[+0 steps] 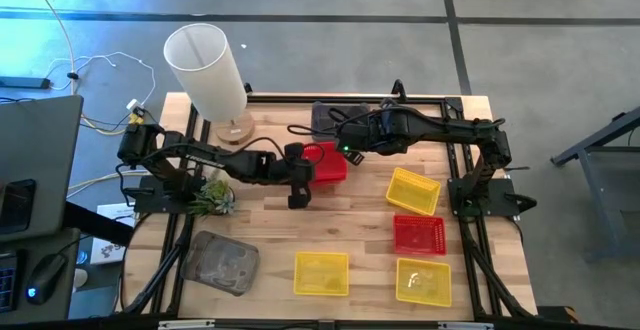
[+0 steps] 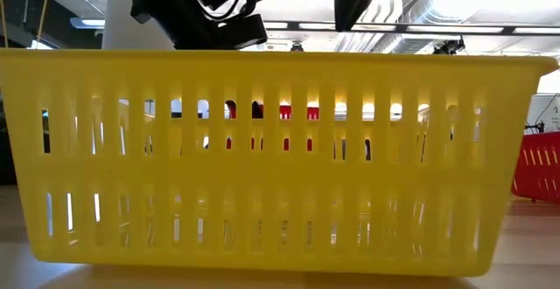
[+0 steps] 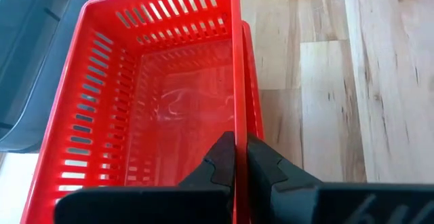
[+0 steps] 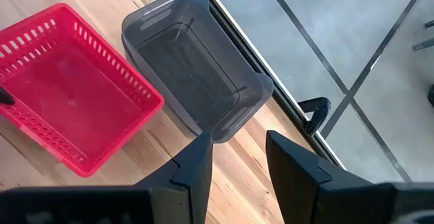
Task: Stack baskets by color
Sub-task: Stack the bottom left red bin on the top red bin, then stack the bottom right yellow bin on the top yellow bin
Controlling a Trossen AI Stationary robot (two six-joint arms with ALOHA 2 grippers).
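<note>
My left gripper [image 3: 240, 157] is pinched shut on the thin side wall of a red basket [image 3: 156, 108], which sits at the far middle of the table [image 1: 350, 220]. In the left wrist view a second red rim shows just outside that wall, so I think 2 red baskets are nested here. This basket looks light and a bit bendy. The wall is a good place to hold, but the smooth plastic could slip, so I would lift slowly.

My right gripper [image 4: 237, 149] hangs with its fingers apart, high above the table, short of the near rim of the grey basket [image 4: 196, 81]. That rim is the spot to grab.

The grey basket sits close to the table's back edge, so there is little room behind it. Past my left gripper toward the front the wood is bare, before the other red basket [image 1: 418, 234] and 3 yellow baskets [image 1: 321, 273].
</note>
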